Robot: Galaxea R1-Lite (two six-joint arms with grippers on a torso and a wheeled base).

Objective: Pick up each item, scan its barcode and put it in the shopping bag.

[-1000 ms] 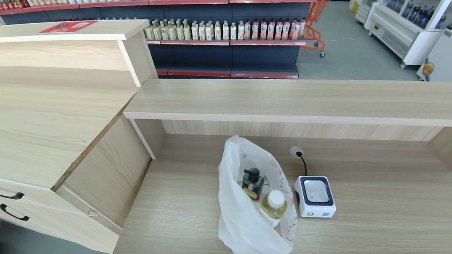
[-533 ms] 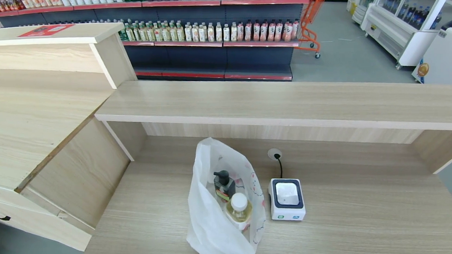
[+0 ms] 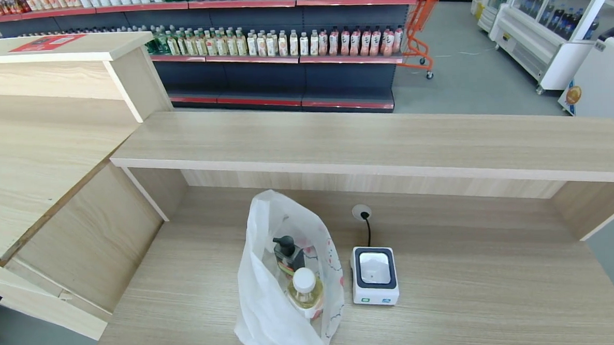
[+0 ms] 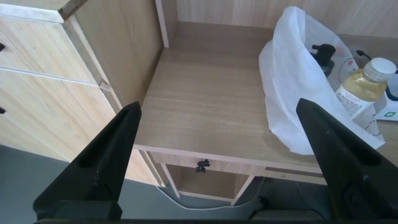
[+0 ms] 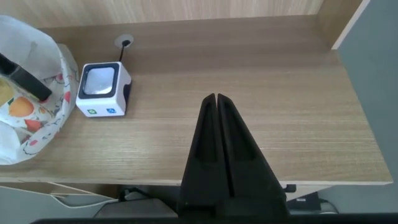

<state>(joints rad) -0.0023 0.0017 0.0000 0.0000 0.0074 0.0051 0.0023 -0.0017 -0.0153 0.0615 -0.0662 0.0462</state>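
Observation:
A white plastic shopping bag (image 3: 272,319) stands open on the wooden counter (image 3: 473,289). Inside it are a dark pump bottle (image 3: 288,253) and a clear bottle of yellow liquid with a white cap (image 3: 305,292). A white barcode scanner (image 3: 374,275) with a dark-framed window sits just right of the bag, its cable running to a hole in the counter. My left gripper (image 4: 217,152) is open, held off the counter's near edge, with the bag (image 4: 298,81) beyond it. My right gripper (image 5: 216,99) is shut on nothing, above the counter right of the scanner (image 5: 102,89).
A raised wooden ledge (image 3: 368,144) runs along the counter's back. A taller wooden cabinet (image 3: 36,153) with drawers stands to the left. Shop shelves of bottles (image 3: 280,41), an orange cart (image 3: 424,17) and fridges (image 3: 554,21) lie beyond. Bare counter stretches right of the scanner.
The whole head view has shifted, so the camera moved: bag, scanner and counter sit further left in the picture. The things themselves have not moved.

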